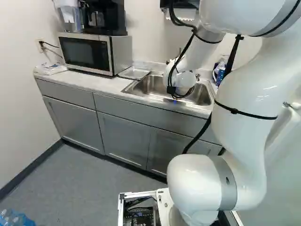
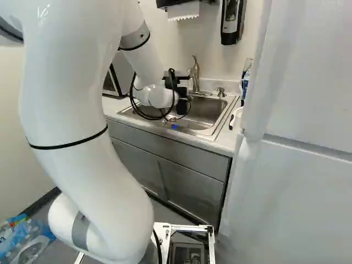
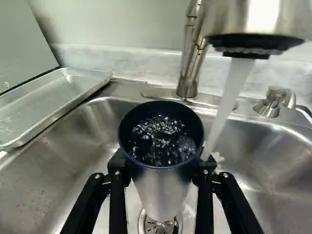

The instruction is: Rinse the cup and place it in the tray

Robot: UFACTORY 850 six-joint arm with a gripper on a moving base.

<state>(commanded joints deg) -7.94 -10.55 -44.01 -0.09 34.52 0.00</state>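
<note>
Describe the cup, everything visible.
The cup looks like metal, dark blue-black inside and round the rim, silvery down its tapering body; no handle shows. It holds bubbly water. Roughly upright, open end up, it is gripped from two sides by the gripper above the sink drain. The faucet's stream falls at its rim.

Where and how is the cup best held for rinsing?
Probably by its wall just below the rim, coming from the side, one finger on each flank, as the gripper has it: the cup is round and mouth-up, leaving its opening free.
</note>
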